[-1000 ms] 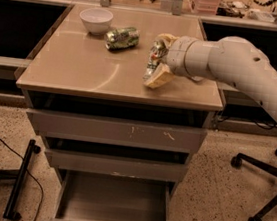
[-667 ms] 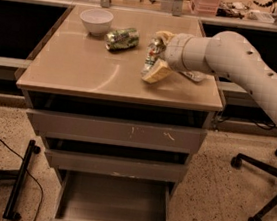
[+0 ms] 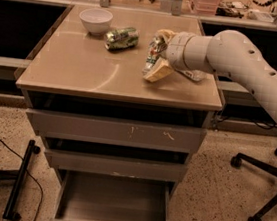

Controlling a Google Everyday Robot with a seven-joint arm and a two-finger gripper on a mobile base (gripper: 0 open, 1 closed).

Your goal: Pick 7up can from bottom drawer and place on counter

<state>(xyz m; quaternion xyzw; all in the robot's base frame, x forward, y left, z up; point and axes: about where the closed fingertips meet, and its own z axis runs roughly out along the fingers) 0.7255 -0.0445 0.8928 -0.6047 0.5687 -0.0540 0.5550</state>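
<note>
7up can [image 3: 152,59] is out of the bottom drawer [image 3: 114,203], between the fingers of the opening gripper [image 3: 156,54] near the middle of the frame, low over the counter [image 3: 83,70]; only letting go seems left.

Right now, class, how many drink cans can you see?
2. The green can lies on the counter beside the bowl; the pale can is in the opening tool over the counter's right side. The arm may hide others.
</note>
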